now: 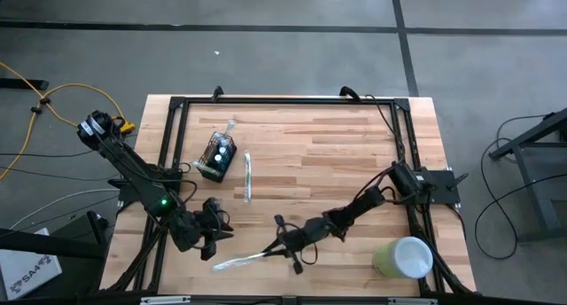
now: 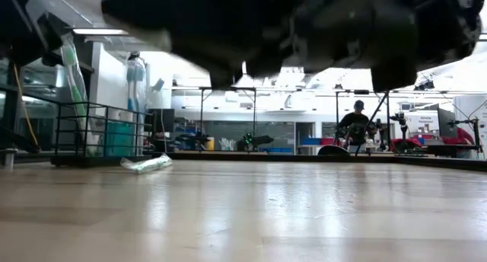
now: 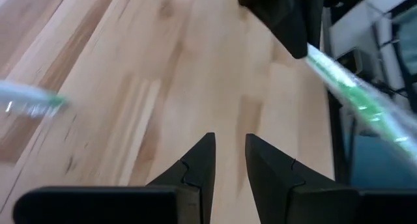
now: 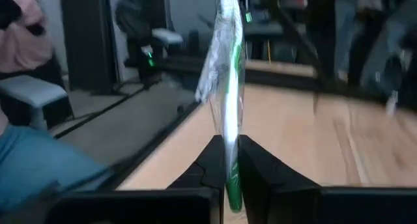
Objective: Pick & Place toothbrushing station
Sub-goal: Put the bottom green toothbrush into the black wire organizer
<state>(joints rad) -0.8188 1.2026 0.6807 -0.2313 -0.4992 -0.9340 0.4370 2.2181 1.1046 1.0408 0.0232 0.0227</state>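
High view is showing the worktop (image 1: 354,154) with the black mesh holder (image 1: 218,158) standing left of centre, its long axis running up-down in the frame. Right gripper (image 1: 282,249), low and centre, is clamping a wrapped toothbrush (image 1: 241,261) pointing lower left; the holder sits above and left. Left gripper (image 1: 215,237), nearer it, is standing part-open, empty.

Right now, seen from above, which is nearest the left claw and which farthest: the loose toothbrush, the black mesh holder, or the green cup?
From the left gripper:
1. Loose toothbrush, mid-table beyond the gripper.
2. Mesh holder, standing upright near the table's left edge, just slightly farther.
3. Green cup, at the far right front corner.
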